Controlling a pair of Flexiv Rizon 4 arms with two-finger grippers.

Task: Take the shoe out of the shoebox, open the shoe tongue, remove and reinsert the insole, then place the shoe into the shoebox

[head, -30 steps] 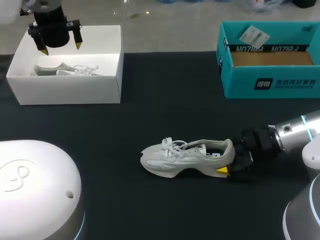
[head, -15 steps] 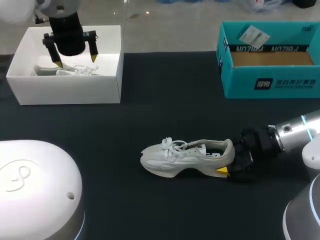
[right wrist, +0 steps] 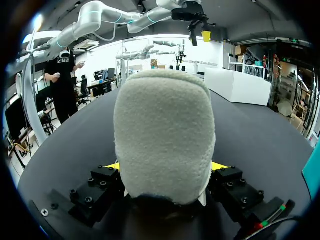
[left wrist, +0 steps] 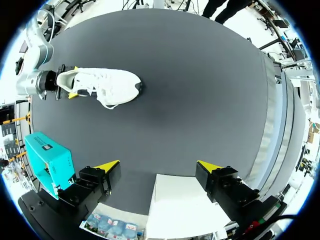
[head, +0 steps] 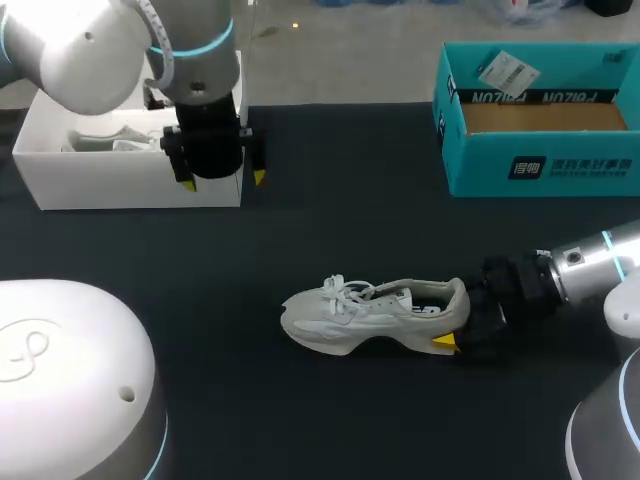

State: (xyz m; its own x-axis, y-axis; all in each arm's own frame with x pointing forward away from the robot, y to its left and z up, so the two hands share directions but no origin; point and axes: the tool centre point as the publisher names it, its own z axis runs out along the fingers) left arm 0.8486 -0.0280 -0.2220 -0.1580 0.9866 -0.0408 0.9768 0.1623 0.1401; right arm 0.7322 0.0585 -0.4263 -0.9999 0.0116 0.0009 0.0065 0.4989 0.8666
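Black table point(head: 350, 200), white shoe point(head: 365, 312), teal shoebox point(head: 560, 165)

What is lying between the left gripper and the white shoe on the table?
Nothing visible. Only bare black table lies between the left gripper, open near the white box, and the white shoe.

White shoe point(head: 372, 315) sits upright (toe leftward), apart from teal shoebox point(head: 540, 165).

Black table point(head: 340, 200), open teal box point(head: 540, 165) at its far right, white label point(head: 507, 72) inside
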